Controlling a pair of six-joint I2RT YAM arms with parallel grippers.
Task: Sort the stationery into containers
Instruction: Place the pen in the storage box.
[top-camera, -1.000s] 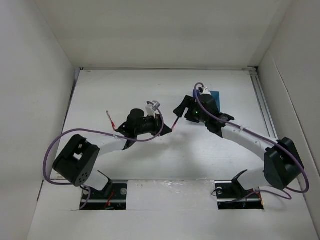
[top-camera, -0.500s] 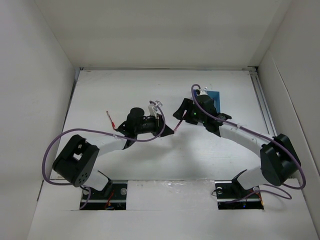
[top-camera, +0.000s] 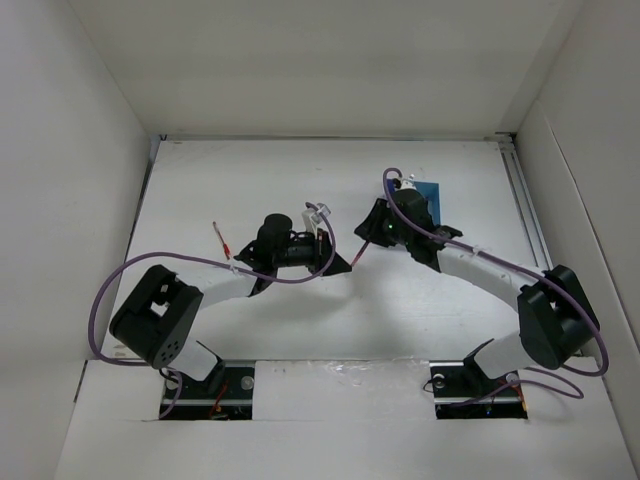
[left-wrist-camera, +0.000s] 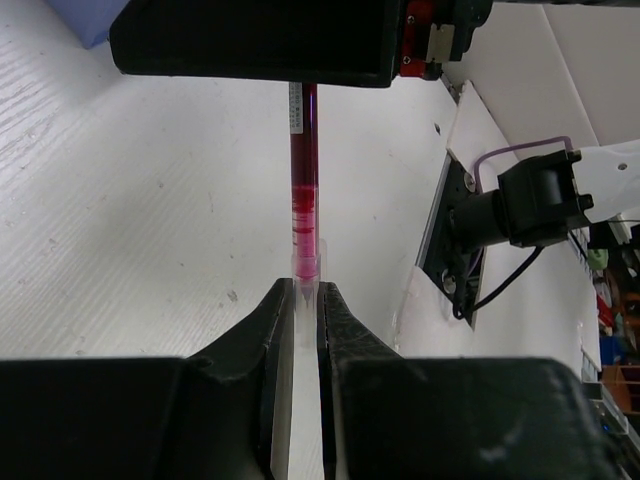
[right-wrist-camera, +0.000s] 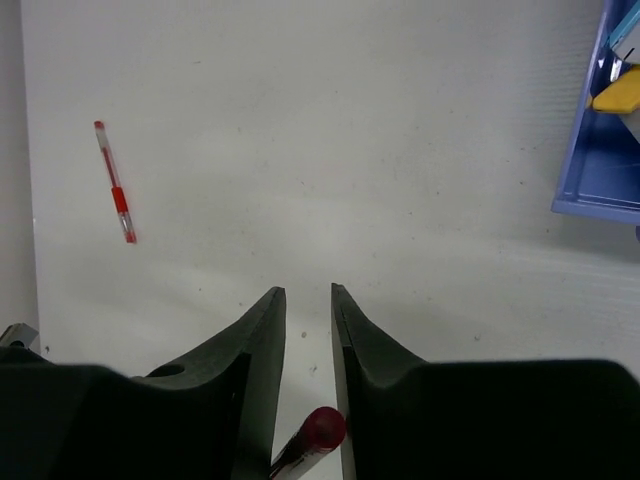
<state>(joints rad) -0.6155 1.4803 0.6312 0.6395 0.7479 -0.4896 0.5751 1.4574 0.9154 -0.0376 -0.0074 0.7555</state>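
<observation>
A thin red pen with a clear plastic barrel (left-wrist-camera: 304, 190) hangs off the white desk (right-wrist-camera: 350, 150), its clear end pinched between the left fingers (left-wrist-camera: 250, 345), its rounded red end in the gap between the parted right fingers (right-wrist-camera: 250, 370); a second thin red-and-white pen (right-wrist-camera: 114, 182) lies flat on the desk, well apart; the small blue plastic compartment box (right-wrist-camera: 600, 160) stands toward the desk's far side, right of centre, a yellow piece (right-wrist-camera: 622, 92) lying in one compartment.

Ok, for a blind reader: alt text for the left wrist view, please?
The left gripper clamps the clear end of a red pen, which runs straight ahead over the white table to the black body of the right gripper.
</observation>
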